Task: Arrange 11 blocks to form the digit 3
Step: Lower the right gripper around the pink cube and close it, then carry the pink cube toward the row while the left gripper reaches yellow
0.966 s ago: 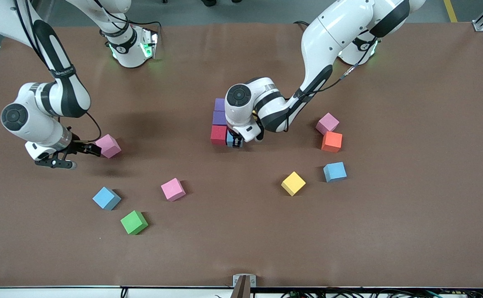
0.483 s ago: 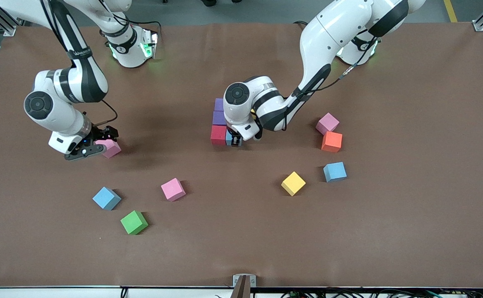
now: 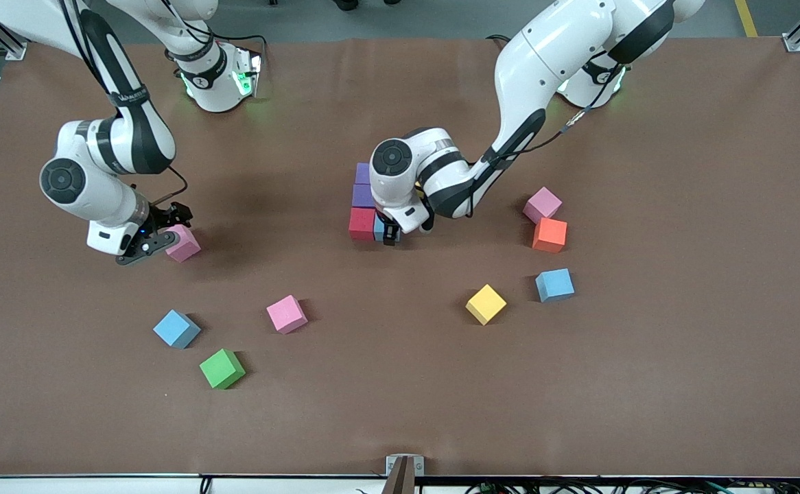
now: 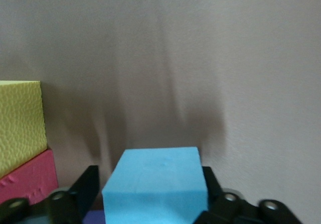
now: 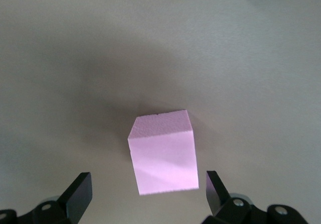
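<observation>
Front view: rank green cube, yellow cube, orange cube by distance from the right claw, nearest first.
Right claw is low over a pink cube, fingers open on either side of it.
1. Green cube: toward the right arm's end, nearest the front camera.
2. Yellow cube: past the table's middle, toward the left arm's end.
3. Orange cube: farther toward the left arm's end.

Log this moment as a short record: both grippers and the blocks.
left gripper: down at the figure, around a light blue block
right gripper: open, straddling a pink block on the table
figure: two purple blocks in line with a red block, light blue block beside the red one
green cube: nearer the front camera than every other block
</observation>
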You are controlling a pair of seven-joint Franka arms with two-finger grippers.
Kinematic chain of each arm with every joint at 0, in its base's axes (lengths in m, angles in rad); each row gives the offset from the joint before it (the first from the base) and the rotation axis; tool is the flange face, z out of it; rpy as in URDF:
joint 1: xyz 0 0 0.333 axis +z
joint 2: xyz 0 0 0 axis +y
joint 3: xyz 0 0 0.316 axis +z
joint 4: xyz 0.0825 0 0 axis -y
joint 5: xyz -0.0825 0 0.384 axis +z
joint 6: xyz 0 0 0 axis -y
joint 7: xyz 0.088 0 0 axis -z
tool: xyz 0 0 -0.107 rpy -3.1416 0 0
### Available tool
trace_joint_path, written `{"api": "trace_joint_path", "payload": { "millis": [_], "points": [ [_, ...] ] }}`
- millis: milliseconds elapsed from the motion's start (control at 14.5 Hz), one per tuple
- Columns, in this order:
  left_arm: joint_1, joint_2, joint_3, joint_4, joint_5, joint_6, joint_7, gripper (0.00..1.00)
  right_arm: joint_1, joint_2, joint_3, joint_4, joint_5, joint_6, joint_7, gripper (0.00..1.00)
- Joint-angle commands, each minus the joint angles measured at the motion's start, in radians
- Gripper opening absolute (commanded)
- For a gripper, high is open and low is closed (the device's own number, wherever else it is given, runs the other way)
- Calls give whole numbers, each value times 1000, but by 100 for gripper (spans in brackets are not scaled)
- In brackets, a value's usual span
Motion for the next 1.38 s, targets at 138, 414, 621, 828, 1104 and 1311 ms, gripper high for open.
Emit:
{"api": "trace_joint_path", "payload": {
  "millis": [138,414,621,828,1104,1311],
  "points": [
    [-2,-1,5,19,22,-9,-11,100,-41,75,4,-11,-4,110,-39,100],
    [0,-16,3,17,22,-19,-10,100,-75,121,4,-11,-4,167,-58,100],
    [1,-28,3,11,21,-35,-10,100,-93,122,5,-35,-2,185,-55,100],
    [1,-37,0,10,21,-58,-10,100,-87,119,5,-107,-4,312,-61,100],
    [9,-73,0,-2,21,-58,-10,100,-84,112,8,-108,-4,305,-74,67],
    [27,-106,-3,-53,21,-58,-8,100,-87,83,10,-97,-2,236,-52,2]
  ]
}}
